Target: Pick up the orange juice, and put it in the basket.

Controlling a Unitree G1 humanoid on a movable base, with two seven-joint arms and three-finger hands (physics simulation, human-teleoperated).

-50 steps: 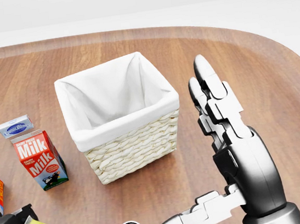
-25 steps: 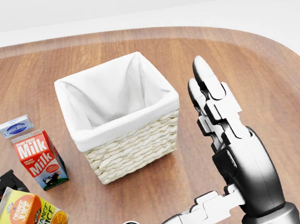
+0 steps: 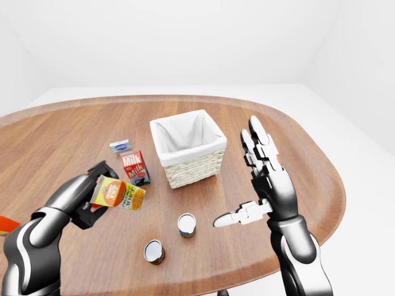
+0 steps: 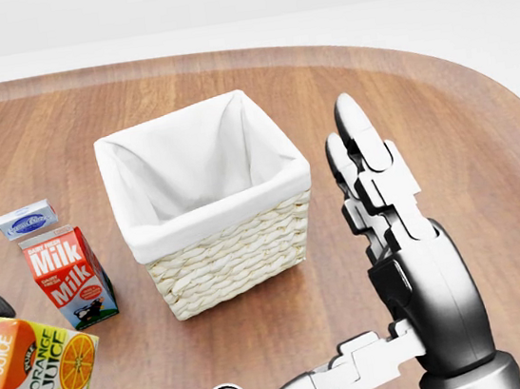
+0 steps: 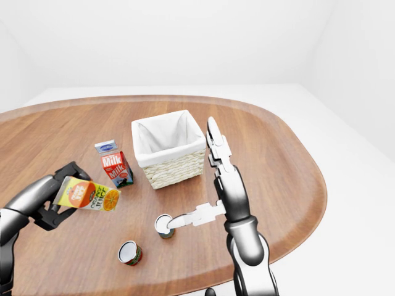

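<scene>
My left hand point(image 3: 92, 197) is shut on the orange juice carton point(image 3: 118, 193) and holds it on its side above the table, left of the basket. The carton also shows at the bottom left of the head view point(image 4: 33, 366). The wicker basket point(image 4: 234, 251) with a white cloth lining stands at the middle of the table, open at the top. My right hand point(image 4: 384, 264) is open and empty, fingers spread upright, just right of the basket.
A red milk carton point(image 4: 68, 277) stands left of the basket, with a small blue-and-white box point(image 4: 27, 220) above it. Two cans point(image 3: 187, 225) point(image 3: 153, 251) stand on the wooden table point(image 3: 296, 160) below the basket. A red item point(image 3: 6, 225) shows at the left edge.
My left hand has lifted the orange juice carton off the table and turned it onto its side. The right hand has not moved.
</scene>
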